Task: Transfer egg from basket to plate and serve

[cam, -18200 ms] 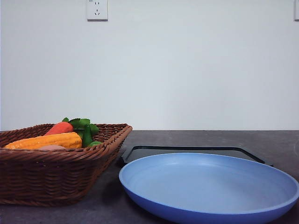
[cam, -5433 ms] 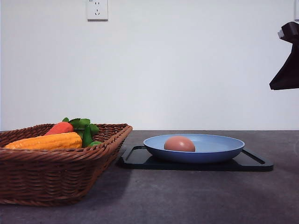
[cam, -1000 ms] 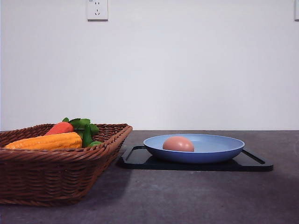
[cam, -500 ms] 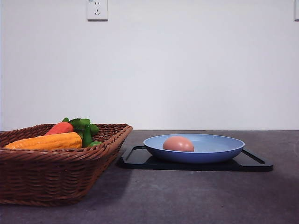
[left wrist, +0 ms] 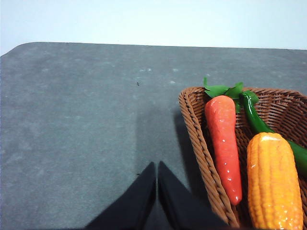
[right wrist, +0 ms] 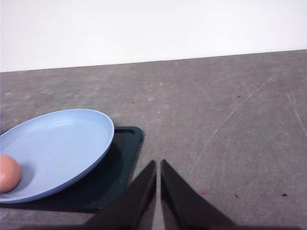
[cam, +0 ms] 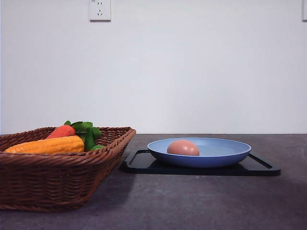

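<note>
The egg [cam: 183, 147] lies in the blue plate [cam: 225, 152], left of its middle, on the black tray [cam: 261, 167] beside the basket [cam: 57, 179] holding carrot [cam: 61, 131] and corn [cam: 48, 144], while the left gripper [left wrist: 157, 172] and right gripper [right wrist: 158, 170] hang closed and empty over the table [cam: 201, 201].

So the egg [cam: 183, 147] is sitting in the blue plate [cam: 225, 154], a bit left of its middle, and the plate rests on a flat black tray [cam: 261, 167] on the dark desk [cam: 192, 201]. Just left of the tray there's the wicker basket [cam: 53, 184] with a corn cob [cam: 48, 144], a carrot [cam: 61, 131] and some green leafy stuff [cam: 87, 130] in it. White wall behind, with an outlet [cam: 100, 10] up top.
</note>
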`<state>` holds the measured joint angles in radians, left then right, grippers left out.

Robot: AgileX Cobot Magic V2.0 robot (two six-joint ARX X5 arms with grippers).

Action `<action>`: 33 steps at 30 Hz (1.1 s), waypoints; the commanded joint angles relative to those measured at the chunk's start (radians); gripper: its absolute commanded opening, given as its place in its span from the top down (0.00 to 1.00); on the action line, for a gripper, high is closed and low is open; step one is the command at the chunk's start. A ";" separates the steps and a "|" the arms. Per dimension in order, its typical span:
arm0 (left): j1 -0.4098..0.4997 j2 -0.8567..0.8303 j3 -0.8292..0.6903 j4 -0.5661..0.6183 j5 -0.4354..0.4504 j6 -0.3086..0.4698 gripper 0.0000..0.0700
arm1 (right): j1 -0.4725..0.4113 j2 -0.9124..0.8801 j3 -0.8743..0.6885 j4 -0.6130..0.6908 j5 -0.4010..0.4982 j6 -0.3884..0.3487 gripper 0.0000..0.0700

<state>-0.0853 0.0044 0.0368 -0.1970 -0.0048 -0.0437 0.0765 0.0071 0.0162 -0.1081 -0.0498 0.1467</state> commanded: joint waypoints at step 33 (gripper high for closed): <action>0.000 -0.001 -0.021 -0.013 0.002 -0.002 1.00 | 0.002 -0.003 -0.003 0.011 0.002 0.010 1.00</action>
<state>-0.0853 0.0044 0.0368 -0.1970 -0.0048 -0.0437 0.0765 0.0071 0.0162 -0.1081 -0.0498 0.1467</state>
